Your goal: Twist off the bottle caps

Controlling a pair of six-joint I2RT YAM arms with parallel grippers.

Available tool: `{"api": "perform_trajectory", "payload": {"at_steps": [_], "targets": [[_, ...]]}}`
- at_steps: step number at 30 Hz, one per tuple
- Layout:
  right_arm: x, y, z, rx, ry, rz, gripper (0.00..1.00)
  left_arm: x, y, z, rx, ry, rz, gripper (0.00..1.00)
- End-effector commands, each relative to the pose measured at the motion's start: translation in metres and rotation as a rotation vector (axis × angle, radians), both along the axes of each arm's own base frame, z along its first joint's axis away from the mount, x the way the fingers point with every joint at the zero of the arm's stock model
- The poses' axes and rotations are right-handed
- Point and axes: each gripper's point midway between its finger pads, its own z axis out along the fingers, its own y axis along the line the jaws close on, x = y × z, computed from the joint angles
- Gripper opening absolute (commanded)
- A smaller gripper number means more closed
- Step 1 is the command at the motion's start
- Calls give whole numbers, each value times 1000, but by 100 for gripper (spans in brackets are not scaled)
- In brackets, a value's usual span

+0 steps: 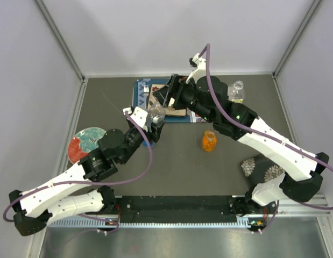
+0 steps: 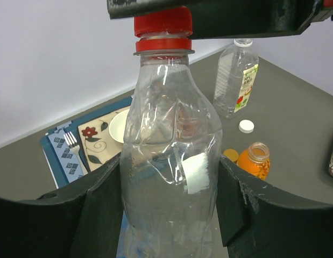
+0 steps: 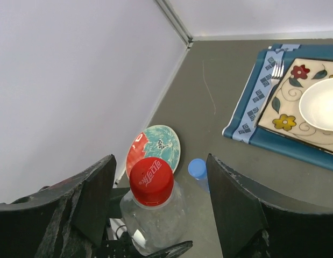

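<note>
A clear plastic bottle [image 2: 169, 161] stands upright between the fingers of my left gripper [image 2: 170, 180], which is shut on its body. The bottle wears a red cap [image 3: 150, 180]. My right gripper [image 3: 158, 177] hangs over the bottle top, open, one finger on each side of the red cap with a gap on both sides. A blue cap [image 3: 197, 168] sits on a small bottle low beside it. A white cap [image 2: 246, 126] and an orange cap [image 2: 229, 155] lie loose on the table. In the top view both grippers meet mid-table by the clear bottle [image 1: 155, 114].
An open orange bottle [image 1: 208, 141] and an uncapped clear labelled bottle [image 1: 237, 91] stand to the right. A blue placemat [image 1: 140, 97] with a white bowl [image 3: 322, 105] and fork [image 3: 276, 72] lies at the back. A red-teal plate [image 1: 85, 144] is left, a dark floral object [image 1: 260, 166] right.
</note>
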Motion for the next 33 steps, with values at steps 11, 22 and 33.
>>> {"api": "perform_trajectory", "payload": {"at_steps": [11, 22, 33], "targets": [[-7, 15, 14, 43, -23, 59, 26, 0, 2, 13, -46, -39, 9, 14], [-53, 3, 34, -51, -188, 323, 0, -43, -23, 35, -87, -30, -301, 10], [-148, -34, 62, -63, -549, 835, 0, -148, -47, 75, -191, 38, -1046, 12]]}}
